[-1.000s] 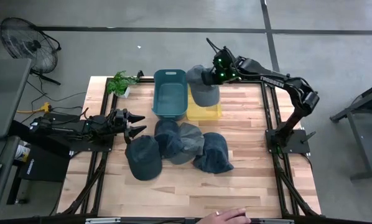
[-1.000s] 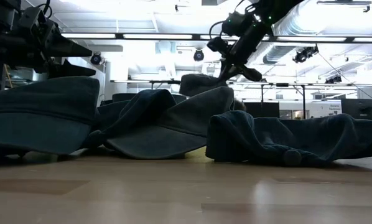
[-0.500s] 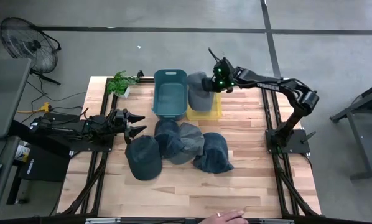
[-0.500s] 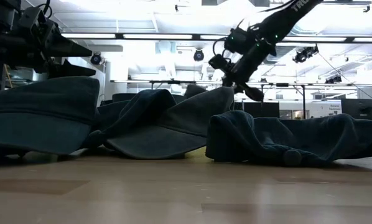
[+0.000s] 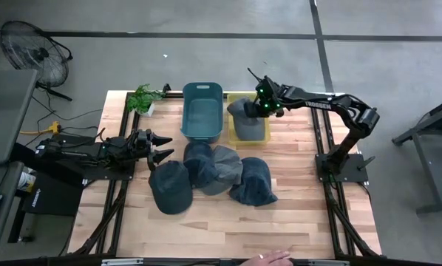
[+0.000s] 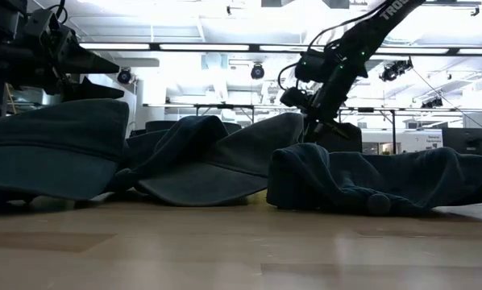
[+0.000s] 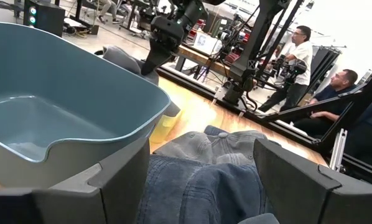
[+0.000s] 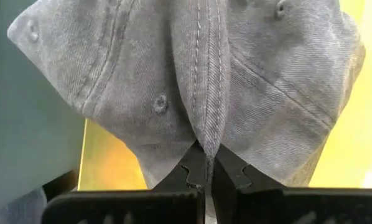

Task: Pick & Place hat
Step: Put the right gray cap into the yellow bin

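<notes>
A grey hat (image 5: 245,117) hangs over the yellow bin (image 5: 236,136) at the table's far side, with my right gripper (image 5: 263,108) shut on it. In the right wrist view the grey hat (image 8: 254,93) fills the picture, with yellow behind it. A teal bin (image 5: 202,111) stands just left of the yellow one. Several denim hats (image 5: 210,176) lie overlapping on the middle of the table. My left gripper (image 5: 160,146) waits open at the table's left side, pointing level toward the pile. My right gripper pinches a raised, stitched fold of the hat's crown (image 8: 206,134) between its two fingertips (image 8: 191,167). The fingers slant down from the table's right side. The hat hangs below them inside the yellow bin's outline; whether it touches the bin's floor, I cannot tell.
A small potted plant (image 5: 143,97) stands at the far left corner. A person's hand (image 5: 269,257) rests at the table's near edge. People (image 7: 298,56) sit beyond the table's right side. Bare wood (image 5: 228,222) lies between the hat pile and the near edge.
My right gripper has come down and a little toward the table's near edge, still shut on the grey hat. The hat was over the yellow bin's far rim; it has sunk with the gripper and now lies within the bin's outline.
</notes>
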